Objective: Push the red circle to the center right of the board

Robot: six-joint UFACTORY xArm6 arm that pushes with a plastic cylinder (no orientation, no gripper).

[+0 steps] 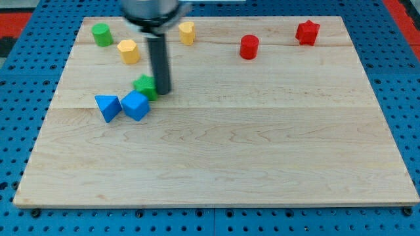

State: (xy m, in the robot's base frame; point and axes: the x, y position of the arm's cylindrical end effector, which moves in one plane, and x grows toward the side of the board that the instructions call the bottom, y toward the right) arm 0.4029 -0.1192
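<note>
The red circle [249, 47], a short red cylinder, stands near the view's top, right of centre, on the wooden board [262, 144]. My tip [162, 90] is the lower end of the dark rod at the upper left. It sits well to the left of the red circle and a little lower. It touches or nearly touches the right side of a green block [144, 86], partly hidden behind the rod, whose shape I cannot make out.
A red star [307, 31] sits at the top right. A yellow block [187, 32] and a yellow hexagon [128, 50] lie at the top left, with a green cylinder [101, 34]. A blue triangle [107, 107] and a blue cube [136, 105] lie below the green block.
</note>
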